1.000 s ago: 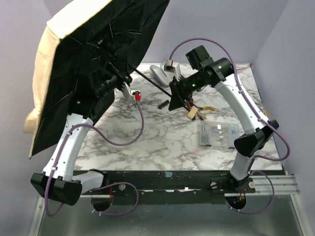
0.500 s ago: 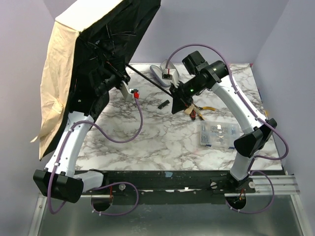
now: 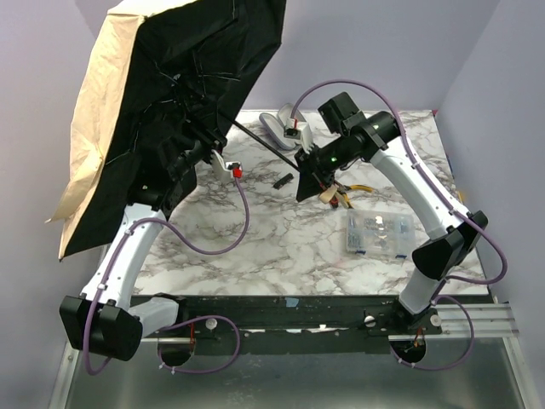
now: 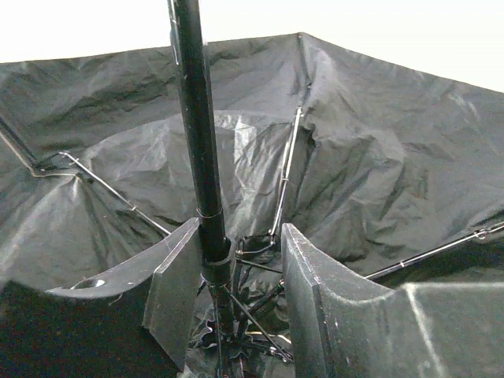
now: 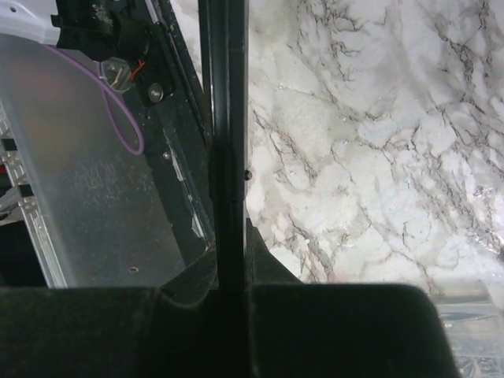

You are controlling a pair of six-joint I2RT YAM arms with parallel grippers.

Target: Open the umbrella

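Note:
The umbrella's canopy (image 3: 200, 68) stands spread at the upper left, black inner side toward the camera, tan outer side (image 3: 89, 145) along its left edge. Its thin black shaft (image 3: 260, 141) runs down-right to my right gripper (image 3: 304, 173), which is shut on the shaft (image 5: 224, 118). A beige knob handle (image 3: 327, 195) shows just below that gripper. My left gripper (image 3: 197, 141) reaches inside the canopy. In the left wrist view it (image 4: 236, 291) is open around the shaft (image 4: 197, 157), with the runner (image 4: 214, 264) against the left finger (image 4: 175, 291). Ribs and black cloth (image 4: 378, 181) fill that view.
A pale sleeve (image 3: 274, 128) lies at the table's far edge behind the right wrist. A clear plastic box (image 3: 375, 232) sits at the right. A small black piece (image 3: 283, 180) and red and yellow items (image 3: 353, 191) lie near the right gripper. Marble table (image 3: 281, 239).
The canopy has swung and spread, so more of its black inner side faces the camera. The left arm has come down a little with it. The right gripper still holds the shaft.

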